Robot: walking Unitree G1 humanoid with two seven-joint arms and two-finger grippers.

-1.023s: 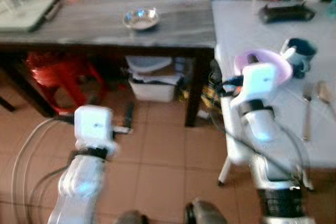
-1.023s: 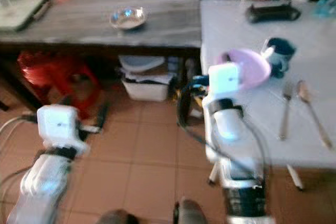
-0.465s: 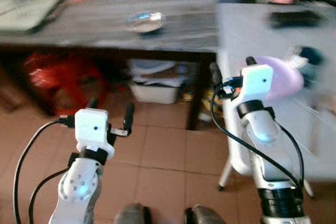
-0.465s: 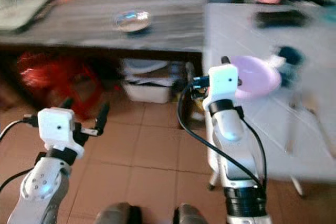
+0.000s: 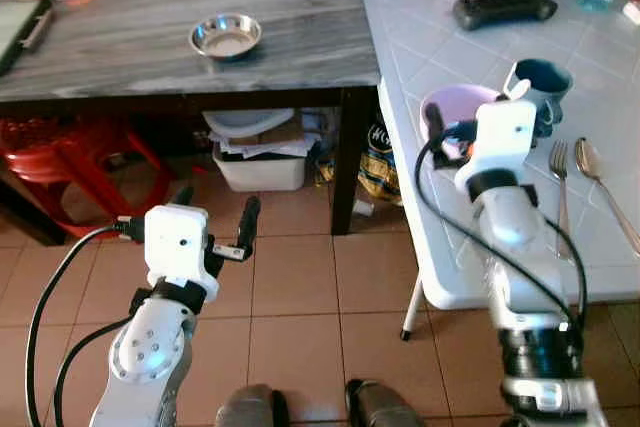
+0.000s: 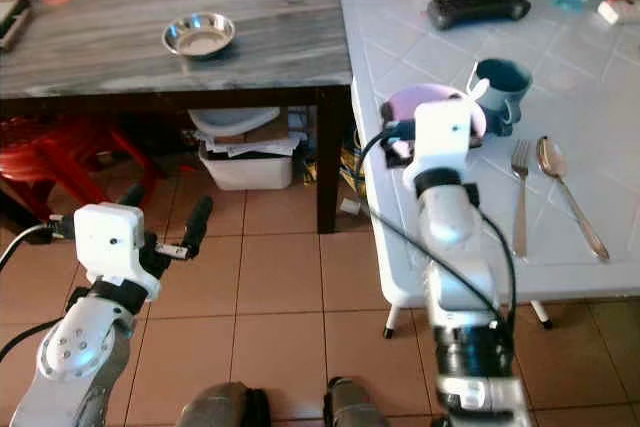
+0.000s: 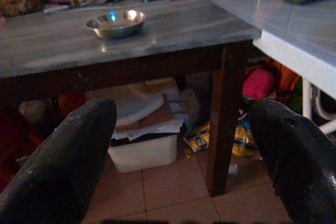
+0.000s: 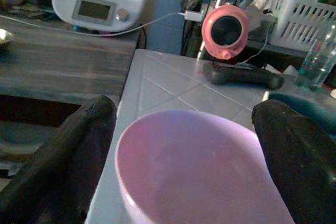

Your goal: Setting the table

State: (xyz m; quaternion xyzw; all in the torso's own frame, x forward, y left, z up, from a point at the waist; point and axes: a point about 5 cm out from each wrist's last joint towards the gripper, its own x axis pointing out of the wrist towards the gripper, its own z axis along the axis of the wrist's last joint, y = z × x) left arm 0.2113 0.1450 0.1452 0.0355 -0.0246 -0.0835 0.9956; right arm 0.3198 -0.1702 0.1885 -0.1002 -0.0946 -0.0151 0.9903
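Right gripper (image 8: 184, 145) wide open, above round pink plastic bowl (image 6: 420, 107), not squeezing.
Bowl on white tiled table (image 6: 600, 57), dark blue mug (image 6: 497, 84) at its 3 o'clock, almost touching.
Metal fork (image 6: 519, 197), metal spoon (image 6: 566, 192) at 4 o'clock.
Left gripper (image 5: 215, 222) open, empty, over floor.
Looks mostly set; small steel bowl (image 5: 225, 36) on grey table maybe left.

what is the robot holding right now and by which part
The left gripper is open and empty. The right gripper is open above the pink bowl, not gripping it.
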